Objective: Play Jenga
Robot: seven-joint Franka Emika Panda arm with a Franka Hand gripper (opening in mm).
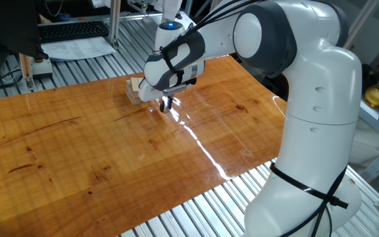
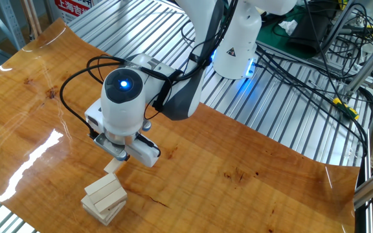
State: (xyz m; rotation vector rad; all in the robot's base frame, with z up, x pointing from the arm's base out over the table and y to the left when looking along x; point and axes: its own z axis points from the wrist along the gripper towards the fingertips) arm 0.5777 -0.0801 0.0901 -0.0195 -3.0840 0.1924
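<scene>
The Jenga stack [image 2: 105, 197] is a low pile of pale wood blocks on the wooden table; in the one fixed view it [image 1: 134, 90] shows just left of the hand. A loose matching block [image 2: 113, 166] pokes out from under the hand, between it and the stack. My gripper [image 1: 166, 104] points straight down, with its dark fingertips close together just above the table, to the right of the stack. In the other fixed view the hand's body hides the fingers. They hold the loose block.
The glossy wooden tabletop [image 1: 77, 145] lies on a ribbed metal bench. A keyboard and papers [image 1: 74, 36] sit beyond the far edge. Cables [image 2: 303, 71] and the robot base [image 2: 235, 45] stand behind the table. My own arm [image 1: 314, 118] rises at the right.
</scene>
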